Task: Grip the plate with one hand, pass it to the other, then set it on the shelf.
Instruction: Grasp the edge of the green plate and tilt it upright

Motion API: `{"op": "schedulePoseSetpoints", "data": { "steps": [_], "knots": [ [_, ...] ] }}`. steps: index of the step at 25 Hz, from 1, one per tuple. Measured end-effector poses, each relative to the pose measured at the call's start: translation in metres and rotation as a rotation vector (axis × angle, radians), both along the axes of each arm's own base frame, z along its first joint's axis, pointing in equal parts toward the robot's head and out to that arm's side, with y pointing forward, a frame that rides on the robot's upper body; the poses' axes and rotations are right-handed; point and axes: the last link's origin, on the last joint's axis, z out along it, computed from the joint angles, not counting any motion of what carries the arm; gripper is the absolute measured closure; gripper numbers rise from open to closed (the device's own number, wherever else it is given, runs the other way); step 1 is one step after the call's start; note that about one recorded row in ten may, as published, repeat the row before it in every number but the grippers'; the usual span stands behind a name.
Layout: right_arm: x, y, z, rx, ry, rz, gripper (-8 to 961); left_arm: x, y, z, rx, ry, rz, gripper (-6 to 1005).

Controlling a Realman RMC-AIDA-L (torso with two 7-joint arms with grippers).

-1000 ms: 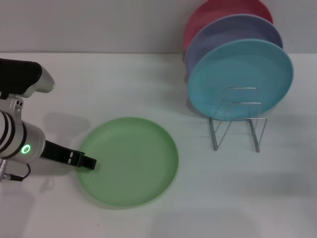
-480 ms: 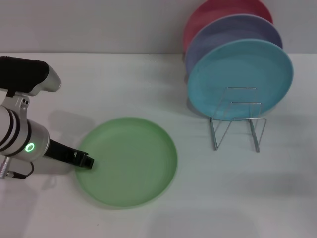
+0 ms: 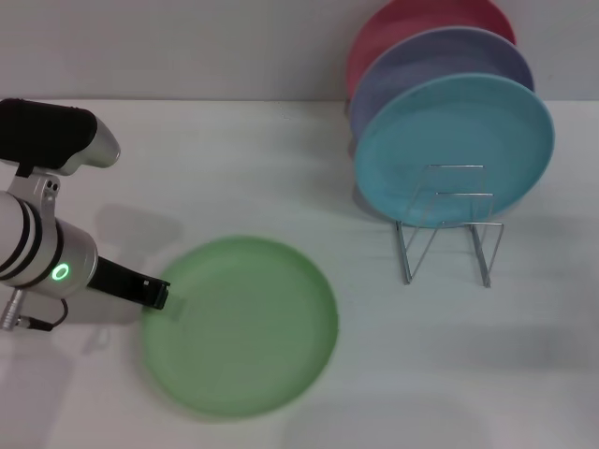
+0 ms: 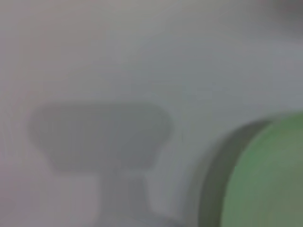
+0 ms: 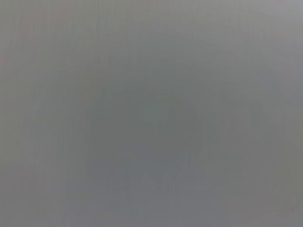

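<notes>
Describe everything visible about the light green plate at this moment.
The light green plate is round, matte and plastic-looking, with a shallow raised rim and nothing on it. It sits on the white table, toward the robot's left and apart from the wire rack. The left gripper meets its rim on the left; whether that edge is lifted cannot be told.

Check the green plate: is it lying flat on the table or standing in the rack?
Out of the rack. The green plate lies on the table, left of the wire rack, with the left gripper at its rim.
</notes>
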Motion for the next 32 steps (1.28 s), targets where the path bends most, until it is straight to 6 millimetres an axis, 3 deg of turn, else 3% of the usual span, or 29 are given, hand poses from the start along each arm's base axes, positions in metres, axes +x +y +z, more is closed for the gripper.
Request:
{"op": "schedulePoseSetpoints", "data": {
  "steps": [3, 8, 12, 17, 18, 22, 23, 24, 25, 27, 28, 29, 32],
  "knots": [
    [0.0, 0.0, 0.0, 0.0, 0.0, 0.0, 168, 0.001, 0.001, 0.0, -0.001, 0.002, -0.01, 873],
    [-0.002, 0.001, 0.001, 0.006, -0.001, 0.009, 168, 0.005, 0.001, 0.003, 0.004, 0.003, -0.04, 940],
    [-0.004, 0.001, 0.002, 0.014, -0.003, 0.022, 169, 0.013, 0.003, 0.009, 0.026, -0.003, -0.075, 942],
    [-0.022, -0.001, 0.002, 0.025, -0.028, 0.14, 168, 0.025, 0.006, 0.021, 0.065, -0.008, -0.14, 946],
    [-0.036, 0.002, 0.002, 0.013, -0.008, 0.227, 168, 0.03, 0.007, 0.025, 0.081, -0.012, -0.16, 948],
    [-0.058, 0.011, 0.002, -0.015, 0.01, 0.352, 169, 0.039, 0.009, 0.034, 0.111, -0.015, -0.201, 955],
    [-0.079, 0.022, 0.001, -0.042, 0.007, 0.438, 169, 0.043, 0.011, 0.041, 0.134, -0.015, -0.231, 957],
    [-0.079, 0.022, 0.001, -0.042, 0.007, 0.438, 169, 0.043, 0.011, 0.041, 0.134, -0.015, -0.231, 959],
    [-0.104, 0.036, 0.0, -0.083, 0.003, 0.518, 169, 0.047, 0.013, 0.046, 0.158, -0.018, -0.255, 961],
    [-0.114, 0.043, -0.001, -0.113, 0.003, 0.544, 168, 0.049, 0.014, 0.049, 0.17, -0.019, -0.265, 965],
    [-0.141, 0.058, -0.004, -0.187, 0.006, 0.614, 168, 0.052, 0.014, 0.053, 0.19, -0.021, -0.282, 965],
    [-0.141, 0.058, -0.004, -0.187, 0.006, 0.614, 168, 0.052, 0.014, 0.053, 0.19, -0.021, -0.282, 965],
    [-0.175, 0.075, -0.007, -0.332, 0.021, 0.688, 168, 0.055, 0.014, 0.062, 0.225, -0.017, -0.299, 965]
  ]
}}
